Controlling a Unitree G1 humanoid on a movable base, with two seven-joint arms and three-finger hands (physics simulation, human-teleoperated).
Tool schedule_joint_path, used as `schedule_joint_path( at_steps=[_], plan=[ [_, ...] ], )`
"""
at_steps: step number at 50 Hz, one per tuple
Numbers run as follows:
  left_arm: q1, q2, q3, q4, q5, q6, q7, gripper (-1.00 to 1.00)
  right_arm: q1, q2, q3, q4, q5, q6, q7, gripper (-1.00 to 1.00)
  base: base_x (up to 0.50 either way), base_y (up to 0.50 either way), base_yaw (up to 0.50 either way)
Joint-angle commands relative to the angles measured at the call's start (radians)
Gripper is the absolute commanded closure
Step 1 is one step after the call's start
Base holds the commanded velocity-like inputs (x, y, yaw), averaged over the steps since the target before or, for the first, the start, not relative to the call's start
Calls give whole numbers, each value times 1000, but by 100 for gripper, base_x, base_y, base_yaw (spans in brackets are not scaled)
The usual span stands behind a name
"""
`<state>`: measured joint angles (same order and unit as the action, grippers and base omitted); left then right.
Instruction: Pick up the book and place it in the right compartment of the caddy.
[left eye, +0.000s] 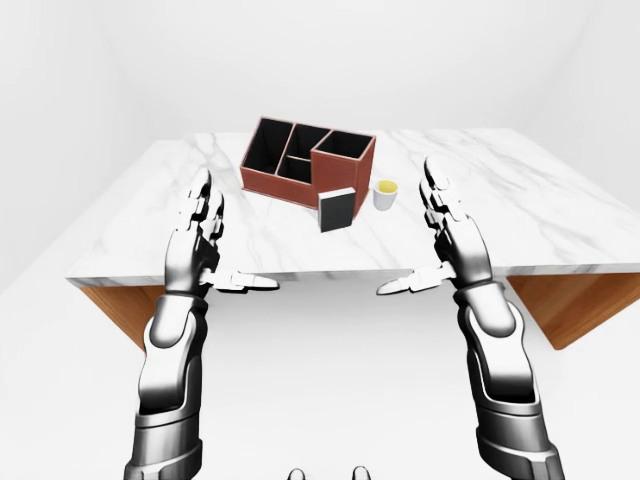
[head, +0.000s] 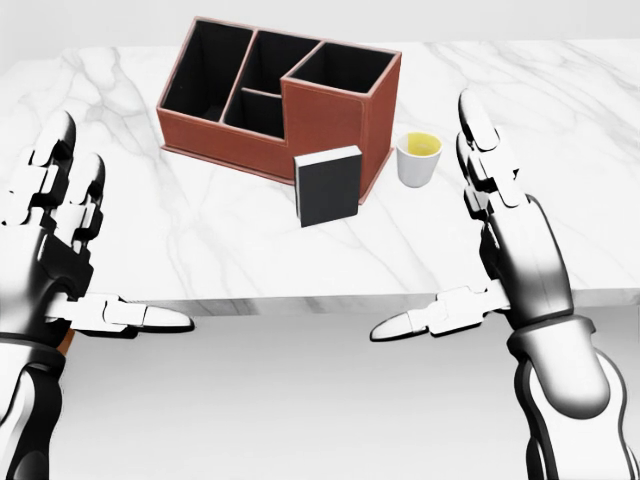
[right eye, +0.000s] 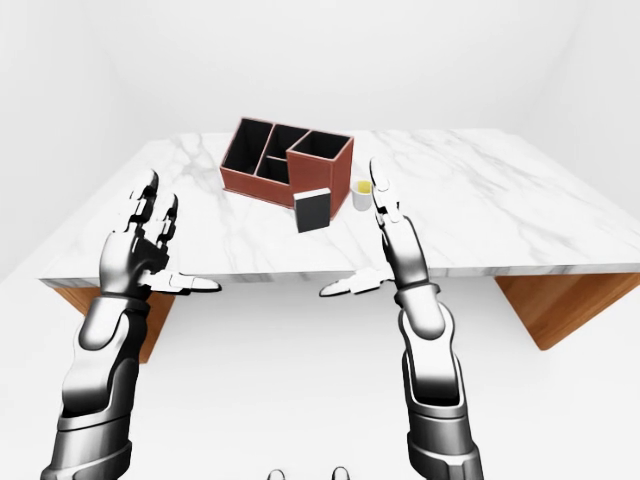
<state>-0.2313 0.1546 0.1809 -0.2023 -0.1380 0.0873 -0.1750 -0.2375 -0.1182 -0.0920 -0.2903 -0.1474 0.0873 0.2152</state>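
A small black book with a pale edge stands upright on the marble table, touching the near wall of the red-brown caddy. The caddy has black-lined compartments; its right one is tall and holds nothing I can see. My left hand is open at the table's near edge, left of the book. My right hand is open at the near edge, right of the book. Both hands are empty and apart from the book.
A white cup with yellow contents stands just right of the caddy and book. The table rests on wooden supports. White floor lies below the table's near edge, white walls behind.
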Motion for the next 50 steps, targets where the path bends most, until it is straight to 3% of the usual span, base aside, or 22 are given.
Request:
schedule_joint_path(
  at_steps=[1,14,25,37,50],
  plan=[
    [1,-1,-1,-4,5,0,1,-100,5,0,-2,-14,-12,0,13,-100,0,50,0],
    [1,0,0,-6,7,0,-1,-100,4,1,1,-27,-27,0,26,-100,0,50,0],
    [1,0,-1,-4,9,0,-2,-100,-9,4,12,-27,-36,0,25,-100,0,1,0],
    [5,-1,-1,-31,10,0,-1,-100,20,13,52,-144,-89,0,126,-100,0,0,0],
    [13,-2,-1,-44,11,0,-12,-100,-20,13,54,-204,-128,0,161,-100,8,0,0]
  ],
)
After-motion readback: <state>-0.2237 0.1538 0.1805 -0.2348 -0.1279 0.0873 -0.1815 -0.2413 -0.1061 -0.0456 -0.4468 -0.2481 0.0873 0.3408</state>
